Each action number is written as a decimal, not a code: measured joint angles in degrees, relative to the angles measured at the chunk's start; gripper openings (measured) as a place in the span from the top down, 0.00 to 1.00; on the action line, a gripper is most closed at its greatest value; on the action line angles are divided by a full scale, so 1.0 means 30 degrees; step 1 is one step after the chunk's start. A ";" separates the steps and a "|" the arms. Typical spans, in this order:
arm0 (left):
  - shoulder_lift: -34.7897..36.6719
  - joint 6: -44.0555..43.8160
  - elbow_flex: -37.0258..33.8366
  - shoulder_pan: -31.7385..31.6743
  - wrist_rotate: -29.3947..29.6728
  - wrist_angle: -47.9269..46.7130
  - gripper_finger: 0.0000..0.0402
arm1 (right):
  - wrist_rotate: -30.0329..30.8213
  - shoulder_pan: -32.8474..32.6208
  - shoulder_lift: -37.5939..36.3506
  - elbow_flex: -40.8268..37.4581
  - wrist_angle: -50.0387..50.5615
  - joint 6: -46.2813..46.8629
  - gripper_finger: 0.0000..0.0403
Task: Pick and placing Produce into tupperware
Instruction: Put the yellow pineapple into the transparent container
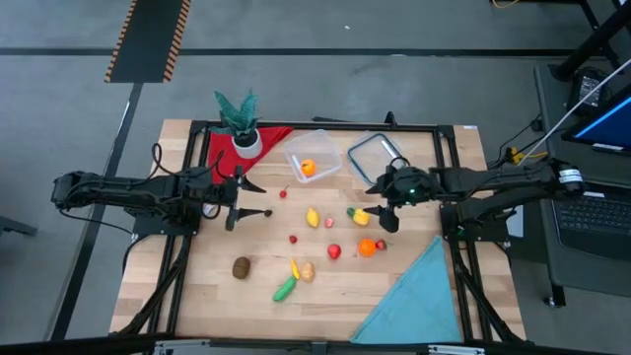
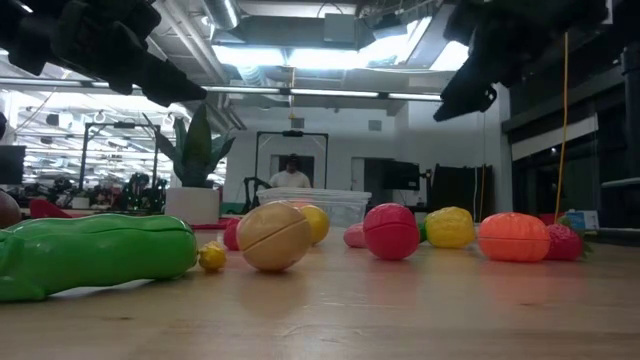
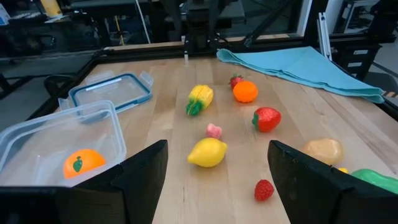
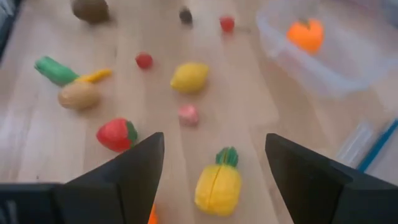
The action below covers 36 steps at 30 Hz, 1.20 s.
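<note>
Tupperware (image 1: 314, 157) holds only 1 orange fruit (image 1: 308, 168); other produce (image 1: 313, 217) waits on tabletop (image 1: 394, 296). Both tools, left tool (image 1: 240, 198) and right tool (image 1: 380, 197), are released, empty.

My left arm stretched in from the left, left gripper (image 1: 246, 200) raised off the surface, fingers (image 3: 134, 177) spread wide, my right arm reaching in opposite, right gripper (image 1: 378, 200) likewise raised, fingers (image 4: 130, 171) parted, nothing held
</note>
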<state>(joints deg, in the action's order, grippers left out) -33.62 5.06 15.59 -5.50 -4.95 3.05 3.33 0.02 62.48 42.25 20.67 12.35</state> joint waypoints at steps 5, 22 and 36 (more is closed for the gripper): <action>0.0003 0.0007 0.0000 0.0000 0.0000 -0.0036 0.33 | 0.0023 -0.0326 0.2238 0.1856 0.1980 0.1273 0.30; -0.0003 0.0015 0.0000 0.0000 -0.0007 -0.1504 0.33 | 0.0023 -0.0337 0.7573 0.5935 0.6369 0.1299 0.30; -0.0003 0.0015 0.0000 0.0000 -0.0007 -0.1632 0.33 | 0.0021 -0.0337 0.9169 0.5935 0.6840 0.2353 0.30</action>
<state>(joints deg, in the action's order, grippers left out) -33.63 5.10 15.59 -5.50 -4.97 -1.85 3.39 -0.99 89.99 60.05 41.19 19.41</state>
